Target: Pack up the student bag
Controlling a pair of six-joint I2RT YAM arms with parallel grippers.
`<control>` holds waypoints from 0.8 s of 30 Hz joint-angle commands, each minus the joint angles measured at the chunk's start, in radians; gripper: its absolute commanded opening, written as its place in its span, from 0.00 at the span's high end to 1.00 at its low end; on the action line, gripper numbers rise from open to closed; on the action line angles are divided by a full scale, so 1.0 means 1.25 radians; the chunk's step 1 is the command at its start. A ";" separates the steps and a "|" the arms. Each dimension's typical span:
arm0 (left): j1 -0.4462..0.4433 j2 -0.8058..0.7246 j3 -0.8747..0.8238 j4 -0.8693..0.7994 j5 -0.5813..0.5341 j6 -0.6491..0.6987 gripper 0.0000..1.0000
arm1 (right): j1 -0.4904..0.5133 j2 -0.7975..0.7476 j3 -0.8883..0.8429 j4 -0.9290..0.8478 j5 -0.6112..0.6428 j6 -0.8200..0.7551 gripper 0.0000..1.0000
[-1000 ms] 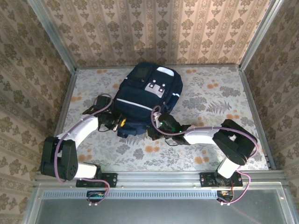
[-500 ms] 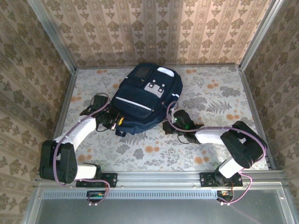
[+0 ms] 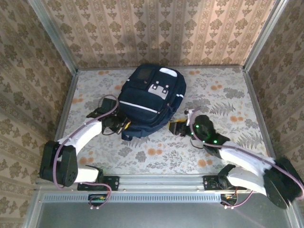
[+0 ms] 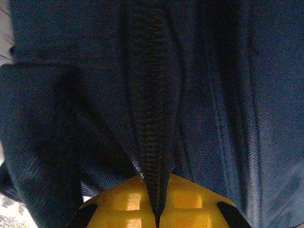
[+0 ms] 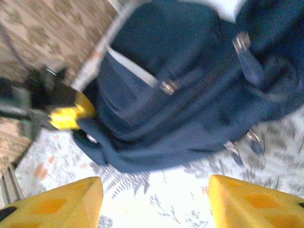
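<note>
The left gripper (image 4: 153, 202) is pressed together on a dark ribbed strip (image 4: 149, 118) of the student bag (image 4: 228, 95). The strip runs straight up from between the two yellow pads (image 4: 190, 205) toward 12 o'clock, and navy cloth lies on both sides of it. From above, this left gripper (image 3: 122, 124) sits at the bag's 7 o'clock corner, touching the fabric.

The right gripper (image 5: 154, 202) stands with its jaws wide apart and nothing between them. One yellow finger (image 5: 61, 199) is at 8 o'clock in its wrist view and the other at 4 o'clock, with bare flowered table between. In the overhead view the right gripper (image 3: 176, 127) lies just beside the bag at about its 4 o'clock, apart from the fabric. The right arm (image 3: 247, 164) behind it looks blurred.

The student bag (image 3: 147, 97) lies flat on the table (image 3: 223, 95), in the middle and toward the far wall (image 3: 156, 28) at 12 o'clock. Its front faces up, showing a white stripe (image 3: 142, 105) and a grey patch (image 3: 158, 89). The right wrist view shows the bag (image 5: 190, 85) from the side, with metal zip pulls (image 5: 168, 87) along one seam (the picture is too soft to tell more). In that view the left gripper's yellow tip (image 5: 66, 115) shows at the bag's 9 o'clock edge.
</note>
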 commanded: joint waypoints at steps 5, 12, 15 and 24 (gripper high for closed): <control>-0.246 0.100 0.167 -0.081 0.102 0.240 0.96 | -0.055 -0.204 -0.008 -0.194 0.166 -0.062 0.34; -0.377 0.201 0.229 -0.152 0.194 0.342 0.69 | -0.099 -0.199 -0.014 -0.235 0.270 -0.007 0.35; -0.414 0.218 0.242 -0.157 0.220 0.354 0.65 | -0.118 -0.209 -0.016 -0.241 0.282 0.008 0.37; -0.419 0.110 0.327 -0.240 0.110 0.501 0.52 | -0.128 -0.200 0.044 -0.293 0.217 -0.051 0.35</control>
